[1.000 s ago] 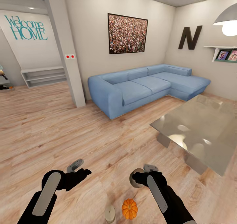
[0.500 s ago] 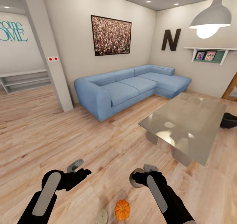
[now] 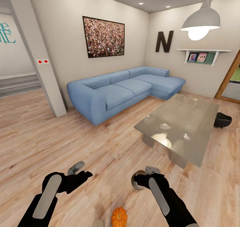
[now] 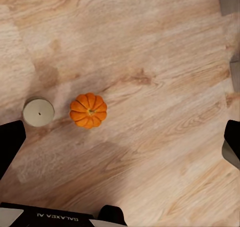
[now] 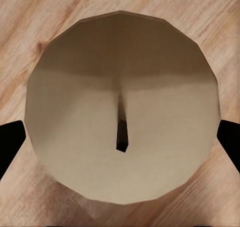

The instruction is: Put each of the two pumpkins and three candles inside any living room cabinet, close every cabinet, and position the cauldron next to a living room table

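Right gripper (image 3: 140,181) fingers pinched a candle (image 5: 120,112) for carrying to a cabinet; left gripper (image 3: 78,171) fingers spread, above floor pumpkin (image 4: 88,110).

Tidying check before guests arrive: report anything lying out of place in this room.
A small orange ribbed pumpkin and a stubby grey-beige candle sit loose on the wooden floor, next to each other. A round black cauldron also rests on the floor beyond the glass-topped coffee table. Nothing looks spilled or broken.
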### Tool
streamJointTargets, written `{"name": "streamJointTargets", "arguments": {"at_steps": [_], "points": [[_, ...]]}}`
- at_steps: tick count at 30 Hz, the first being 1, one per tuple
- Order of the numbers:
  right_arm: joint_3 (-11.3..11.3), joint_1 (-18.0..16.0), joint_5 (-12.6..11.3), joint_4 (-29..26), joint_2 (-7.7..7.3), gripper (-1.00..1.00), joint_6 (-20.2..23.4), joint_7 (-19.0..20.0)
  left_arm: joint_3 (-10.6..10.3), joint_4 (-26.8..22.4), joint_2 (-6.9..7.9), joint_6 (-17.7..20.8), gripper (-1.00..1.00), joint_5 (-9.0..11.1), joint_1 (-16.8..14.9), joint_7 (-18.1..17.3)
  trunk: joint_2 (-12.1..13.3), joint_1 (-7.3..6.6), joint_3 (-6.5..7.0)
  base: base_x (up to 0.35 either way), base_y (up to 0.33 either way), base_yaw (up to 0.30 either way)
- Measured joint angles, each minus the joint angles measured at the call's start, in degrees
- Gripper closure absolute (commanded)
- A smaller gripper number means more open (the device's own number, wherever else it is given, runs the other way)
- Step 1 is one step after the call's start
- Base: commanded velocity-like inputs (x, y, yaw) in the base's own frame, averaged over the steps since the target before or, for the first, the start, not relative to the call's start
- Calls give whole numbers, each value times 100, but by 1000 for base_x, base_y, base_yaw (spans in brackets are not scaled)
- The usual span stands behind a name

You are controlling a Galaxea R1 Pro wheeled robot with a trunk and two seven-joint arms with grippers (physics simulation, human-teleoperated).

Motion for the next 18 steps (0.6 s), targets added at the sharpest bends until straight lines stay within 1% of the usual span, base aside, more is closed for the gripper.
{"name": "streamJointTargets", "arguments": {"at_steps": [8, 13, 18], "points": [[0, 0, -2, 0, 0, 100, -1, 0, 0, 0, 0, 0, -100, 0, 0, 0, 0, 0, 0, 123, -70, 0], [1, 1, -2, 0, 0, 100, -1, 1, 0, -1, 0, 1, -100, 0, 0, 1, 0, 0, 0, 130, 46, 0], [1, 0, -1, 0, 0, 100, -1, 0, 0, 0, 0, 0, -100, 0, 0, 0, 0, 1, 0, 16, 9, 0]]}}
